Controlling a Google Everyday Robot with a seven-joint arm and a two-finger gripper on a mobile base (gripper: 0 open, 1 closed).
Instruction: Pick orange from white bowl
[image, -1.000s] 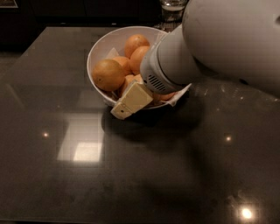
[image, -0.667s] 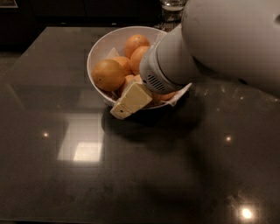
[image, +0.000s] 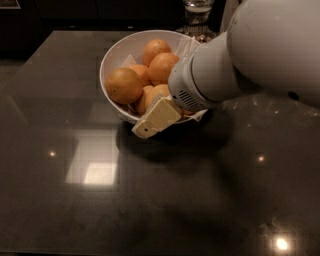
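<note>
Table (image: 60, 210): dark and glossy, with a bright square reflection at lower left and small light spots across the surface.

White bowl (image: 116, 56): stands on the table left of centre, at the far side. It is lined with crumpled white paper (image: 187, 47), which shows at the right rim.

Orange (image: 123, 86): the largest fruit. It lies inside the white bowl against the left front wall, clear of the pincer. The other oranges (image: 161, 67) are piled behind it and to its right.

Pincer (image: 150, 122): a cream-coloured part projects down and to the left across the bowl's front rim. Its tip is outside the bowl, above the table. It lies just beside the lowest orange of the pile. The pincer is holding no fruit, but whether it is wide or narrow cannot be told, since the wrist hides the rest.

Arm (image: 270, 50): thick and white. It enters from the upper right and slopes down and left, ending in a ribbed wrist collar (image: 192, 90) over the bowl's right half.

Glass jar (image: 197, 12): stands behind the bowl at the top edge.

Change against the frame one second earlier: the pincer tip sits slightly lower and further right. The bowl and the orange hold the same positions.
</note>
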